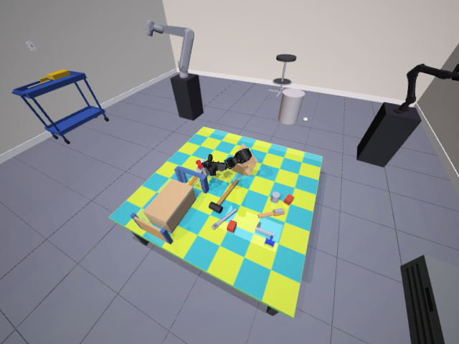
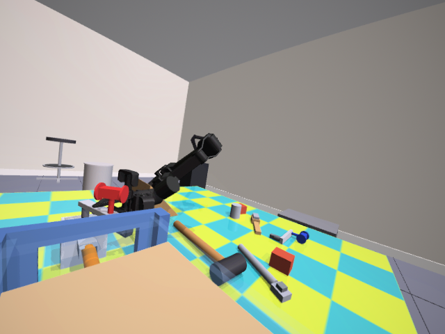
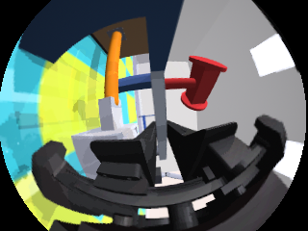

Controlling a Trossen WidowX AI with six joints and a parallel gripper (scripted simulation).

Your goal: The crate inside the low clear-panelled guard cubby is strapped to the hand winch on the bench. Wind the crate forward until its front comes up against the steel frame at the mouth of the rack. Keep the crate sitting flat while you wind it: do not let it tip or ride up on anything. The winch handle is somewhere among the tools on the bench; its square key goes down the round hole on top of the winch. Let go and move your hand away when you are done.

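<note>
The tan crate sits flat inside the clear-panelled cubby. Its front is near the blue frame, with a small gap apparent in the top view. An orange strap runs from the crate to the pale grey winch. The winch handle, a grey crank bar with a red knob, stands on the winch, its key end hidden. My gripper is shut on the crank bar, beside the knob.
A black-headed mallet, a grey wrench-like tool, red blocks, a grey cylinder, a brush-like tool and a blue-ended handle lie on the bench. The frame stands close to my fingers.
</note>
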